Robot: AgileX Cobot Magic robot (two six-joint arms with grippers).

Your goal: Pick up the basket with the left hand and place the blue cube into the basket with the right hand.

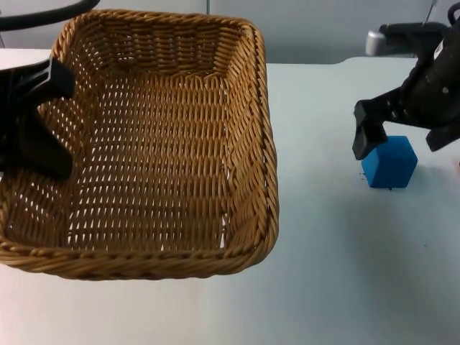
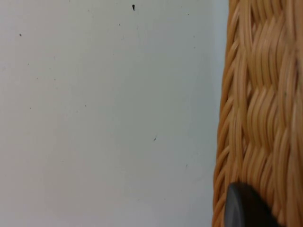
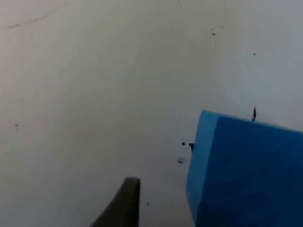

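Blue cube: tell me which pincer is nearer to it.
Right. The right pincer is open and straddles the blue cube, one finger beside its left face. The left pincer is far off, at the basket rim's left side.

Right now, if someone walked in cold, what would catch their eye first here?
The big woven basket dominates the left half of the white table, with the left gripper at its left rim. Next comes the blue cube on the table to the right, with the right gripper open just above it, one finger beside its left face.
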